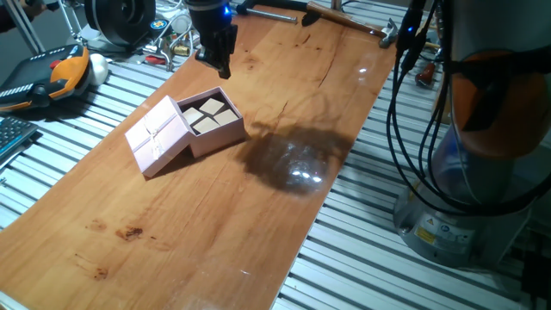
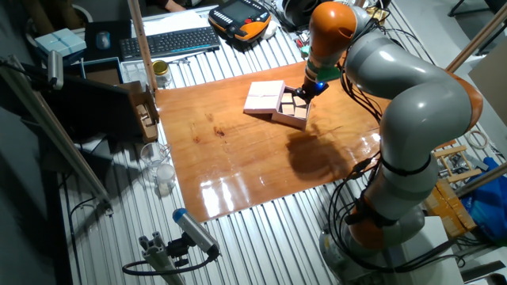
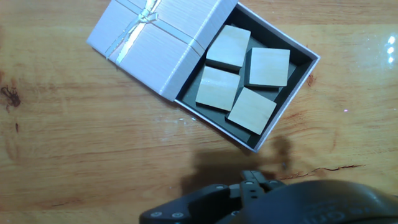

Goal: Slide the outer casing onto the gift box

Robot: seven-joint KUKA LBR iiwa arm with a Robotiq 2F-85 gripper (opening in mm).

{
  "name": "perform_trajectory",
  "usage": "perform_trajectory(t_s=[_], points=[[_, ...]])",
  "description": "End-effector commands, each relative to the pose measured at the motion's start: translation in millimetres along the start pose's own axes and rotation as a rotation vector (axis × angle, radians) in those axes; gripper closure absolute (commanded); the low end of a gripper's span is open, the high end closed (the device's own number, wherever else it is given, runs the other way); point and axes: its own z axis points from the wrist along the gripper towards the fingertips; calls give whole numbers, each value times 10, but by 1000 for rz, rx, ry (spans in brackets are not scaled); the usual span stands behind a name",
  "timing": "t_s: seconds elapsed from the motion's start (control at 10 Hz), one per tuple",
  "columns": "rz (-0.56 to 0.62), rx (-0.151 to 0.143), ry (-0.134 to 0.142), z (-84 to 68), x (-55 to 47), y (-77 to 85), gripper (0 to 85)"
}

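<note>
Hand view: pincer (image 3: 252, 182) hovers beside gift box (image 3: 255, 81), pointing down; finger spread unclear; outer casing (image 3: 158, 40) adjoining.

Lighting was bright and overhead. Glare patches sat on the table (image 1: 297, 175), right of a broad dark arm shadow. Hand view was sharp on the box (image 3: 261, 74); the gripper (image 3: 249, 186) at near edge was dark and soft.

Occlusions, hand view
End effector (image 3: 252, 186) fingertips in view above bottom edge; jaw state unreadable. Outer casing (image 3: 158, 43) lies below the gift box (image 3: 283, 115), hiding none of it.
</note>
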Motion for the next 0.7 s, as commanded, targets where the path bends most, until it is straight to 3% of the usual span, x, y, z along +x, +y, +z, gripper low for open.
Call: perform_trajectory(t_s=[0.0,0.6], points=[[2,-1,0,9,-7,6,850],[42,0,2,102,-117,149,850]])
